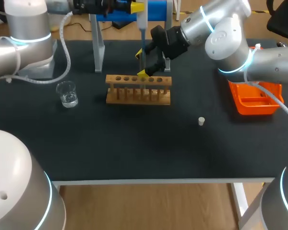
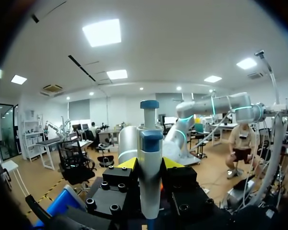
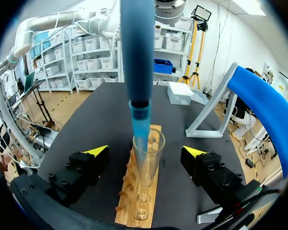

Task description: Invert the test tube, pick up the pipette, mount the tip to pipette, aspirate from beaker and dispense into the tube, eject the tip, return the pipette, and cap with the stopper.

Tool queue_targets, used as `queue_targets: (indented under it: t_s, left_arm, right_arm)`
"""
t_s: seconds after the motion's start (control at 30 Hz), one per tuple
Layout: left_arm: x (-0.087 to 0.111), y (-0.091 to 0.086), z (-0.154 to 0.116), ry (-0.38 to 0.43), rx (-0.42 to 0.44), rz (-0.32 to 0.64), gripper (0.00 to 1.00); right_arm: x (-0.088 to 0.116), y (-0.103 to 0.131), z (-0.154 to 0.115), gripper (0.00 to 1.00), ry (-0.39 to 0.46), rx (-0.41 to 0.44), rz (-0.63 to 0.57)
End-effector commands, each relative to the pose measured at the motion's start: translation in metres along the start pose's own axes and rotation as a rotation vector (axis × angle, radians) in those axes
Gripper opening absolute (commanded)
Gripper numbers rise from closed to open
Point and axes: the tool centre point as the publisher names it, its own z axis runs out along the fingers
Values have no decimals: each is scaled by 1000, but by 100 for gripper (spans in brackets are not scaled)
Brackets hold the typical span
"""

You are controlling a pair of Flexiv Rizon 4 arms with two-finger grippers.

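My left gripper (image 2: 150,165) is shut on the white and blue pipette (image 2: 150,158), which hangs upright over the wooden rack (image 1: 138,90). The pipette's shaft (image 1: 141,36) runs down to the rack, and its blue tip (image 3: 140,127) reaches into the mouth of the clear test tube (image 3: 148,160) standing in the rack (image 3: 137,201). My right gripper (image 3: 146,152) is open, its yellow-tipped fingers (image 3: 97,151) standing well off either side of the tube without touching it. In the head view the right gripper (image 1: 142,64) is at the rack's middle. The beaker (image 1: 67,93) with liquid stands left of the rack. The small white stopper (image 1: 200,121) lies to the right.
The blue pipette stand (image 1: 134,10) on grey legs rises behind the rack. An orange tray (image 1: 254,98) sits at the table's right side under my right arm. Bare black tabletop lies in front of the rack, down to the front edge.
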Motion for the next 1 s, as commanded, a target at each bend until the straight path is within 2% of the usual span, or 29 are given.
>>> queue_targets:
  t_s: [0.03, 1.0]
  left_arm:
    - [-1, 2, 1, -1, 2, 0, 0]
    - [-8, 19, 3, 8, 4, -34, 0]
  right_arm:
    - [0, 1, -1, 100, 1, 4, 1]
    - [0, 1, -1, 100, 1, 4, 1]
